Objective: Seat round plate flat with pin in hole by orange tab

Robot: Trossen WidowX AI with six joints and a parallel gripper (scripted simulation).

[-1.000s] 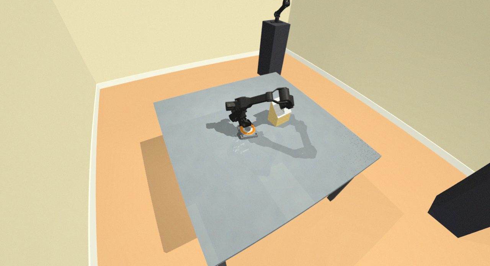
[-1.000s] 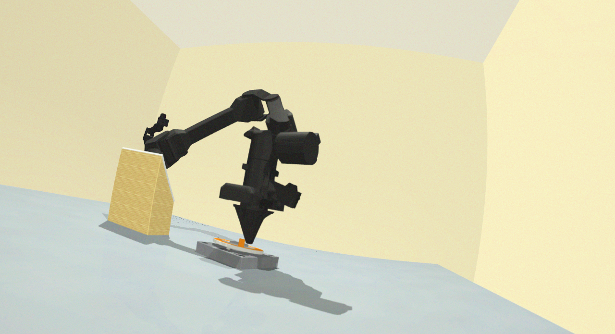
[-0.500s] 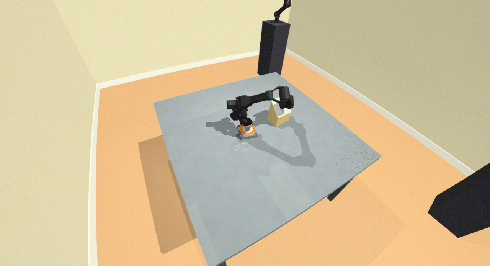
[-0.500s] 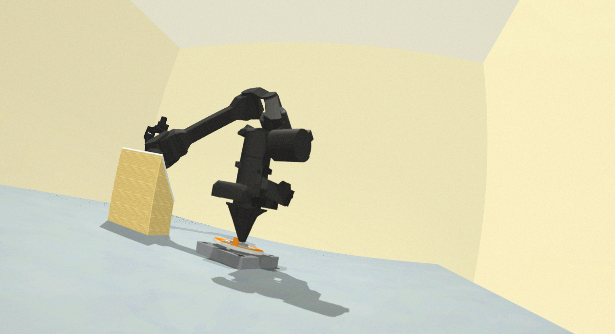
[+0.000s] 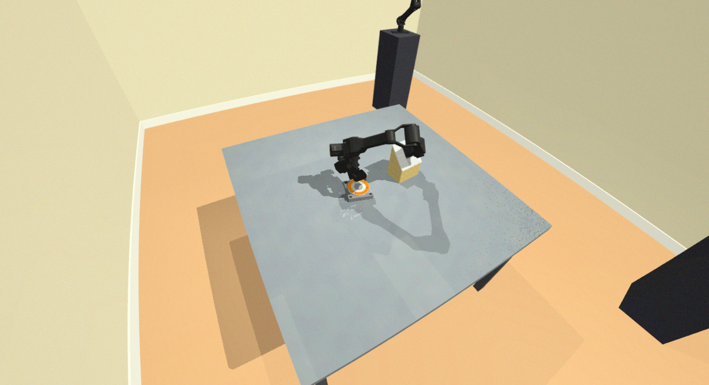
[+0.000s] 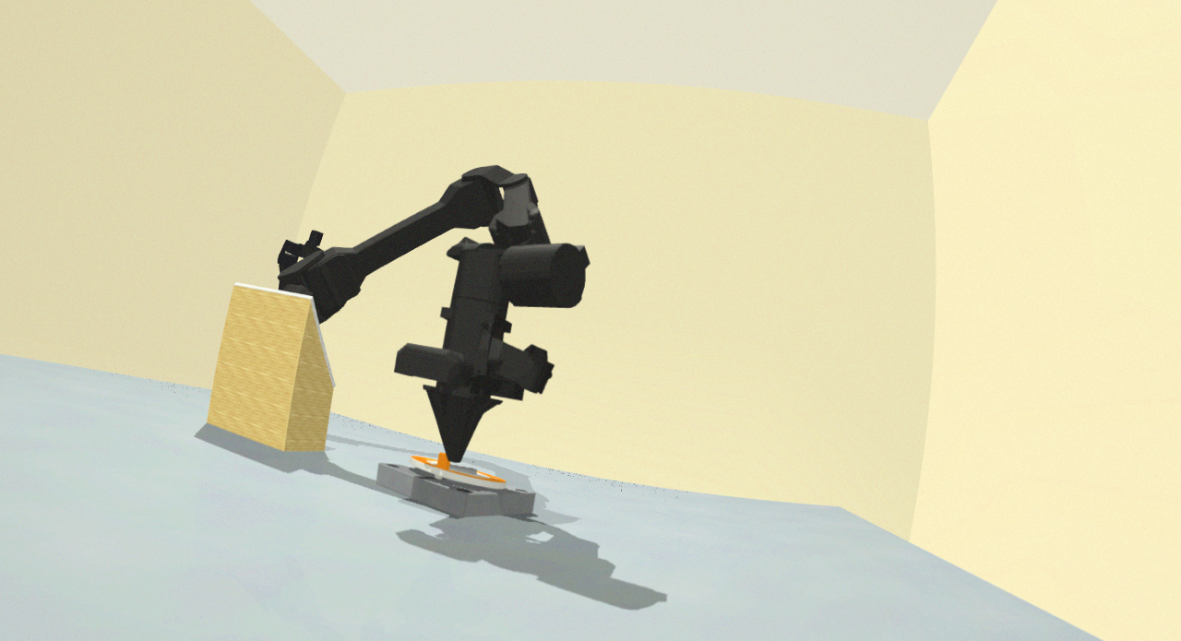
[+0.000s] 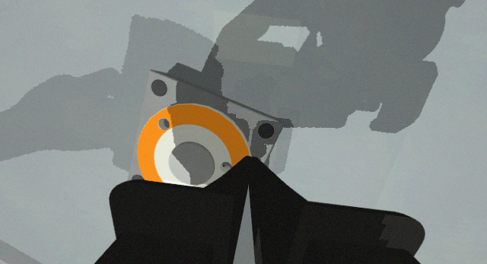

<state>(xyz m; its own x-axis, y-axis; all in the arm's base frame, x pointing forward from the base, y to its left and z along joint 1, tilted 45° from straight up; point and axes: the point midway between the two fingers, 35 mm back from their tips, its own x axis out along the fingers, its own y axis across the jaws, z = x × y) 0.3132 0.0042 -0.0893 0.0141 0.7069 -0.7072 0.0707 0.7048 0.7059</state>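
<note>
The round white plate with an orange ring (image 5: 365,189) (image 6: 487,476) (image 7: 146,154) sits around the grey post (image 7: 202,163) on the square grey base (image 5: 366,198) (image 6: 437,497) (image 7: 146,100). In the exterior view it looks tilted, its left edge standing off the base. The orange tab (image 6: 443,460) stands up from the plate; the fingers hide it in the wrist view. My gripper (image 5: 359,178) (image 6: 454,458) (image 7: 249,161) is shut and empty, its tips low over the plate's edge, right beside the tab in the exterior view; contact cannot be told. Two small holes show in the plate; the pin is not visible.
A yellow block with a white sloping top (image 5: 404,174) (image 6: 252,373) stands on the grey table (image 5: 322,283) (image 6: 165,538), near the arm's base end. Another small black arm (image 5: 414,5) stands on a dark pedestal (image 5: 395,65) beyond the table. Another dark block (image 5: 669,293) is at the right.
</note>
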